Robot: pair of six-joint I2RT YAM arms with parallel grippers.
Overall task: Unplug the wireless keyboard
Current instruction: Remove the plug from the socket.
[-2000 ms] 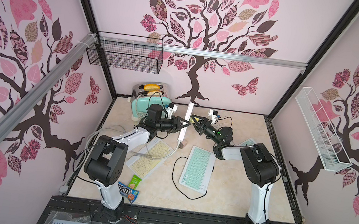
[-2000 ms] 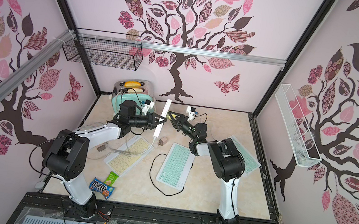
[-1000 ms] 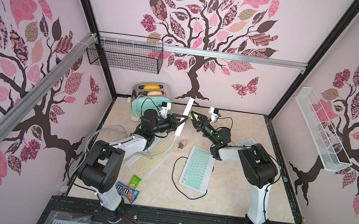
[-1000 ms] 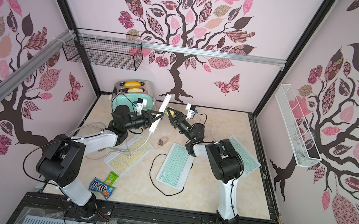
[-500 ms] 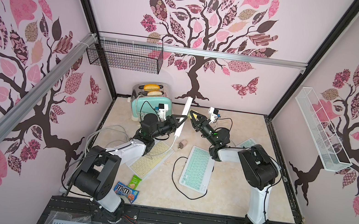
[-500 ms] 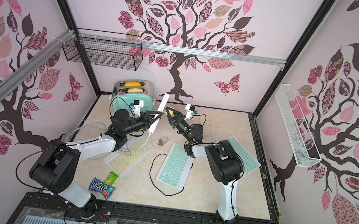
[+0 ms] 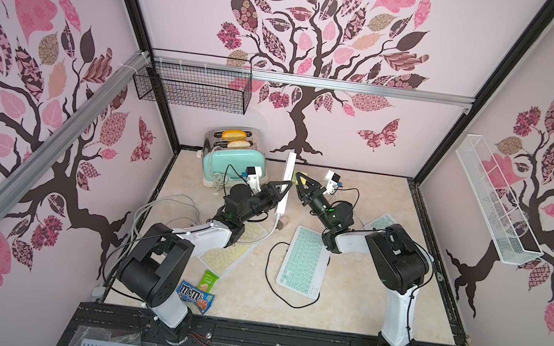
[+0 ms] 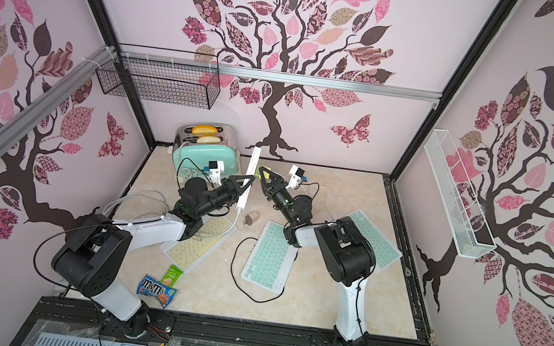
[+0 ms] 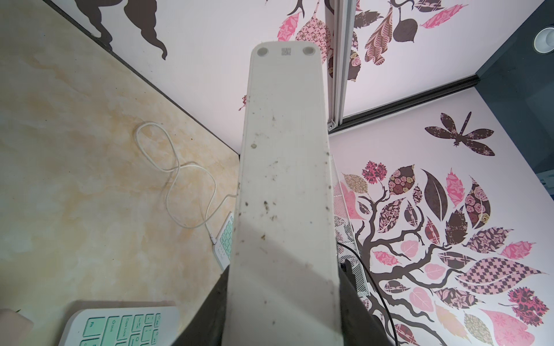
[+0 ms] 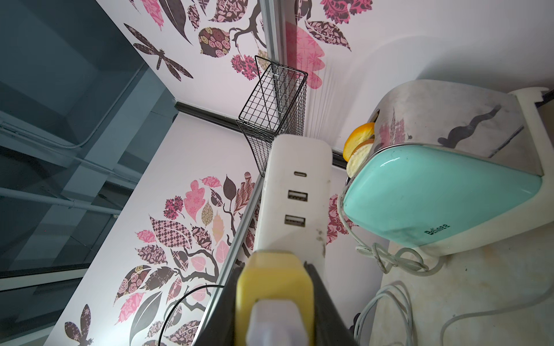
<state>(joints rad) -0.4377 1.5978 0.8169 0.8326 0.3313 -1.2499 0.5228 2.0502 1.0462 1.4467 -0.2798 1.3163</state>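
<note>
Keyboards: three, all flat on the bench (image 7: pixel 360 305).
- Mint keyboard (image 7: pixel 303 259) at centre, with a black cable (image 7: pixel 269 273) looped past its left side and near end.
- Second mint keyboard (image 8: pixel 382 240) toward the right wall, partly under the right arm, with a white cable (image 9: pixel 174 179) running to its edge.
- Yellow keyboard (image 7: pixel 226 253) partly under the left arm.

Plug (image 10: pixel 274 287): yellow, pinched in the right hand (image 7: pixel 300 179), butted against the strip (image 7: pixel 289 168) below its USB ports. Seated or free — cannot tell.

Strip: white, raised off the bench, standing steeply, clamped across its lower part by the left hand (image 7: pixel 282 191).

Brown adapter (image 7: pixel 283 222): on the bench by the strip's lower end.

Toaster (image 7: pixel 232 161): at the back wall, beside the strip.

Snack packets (image 7: pixel 195 295): two, near the front edge.
</note>
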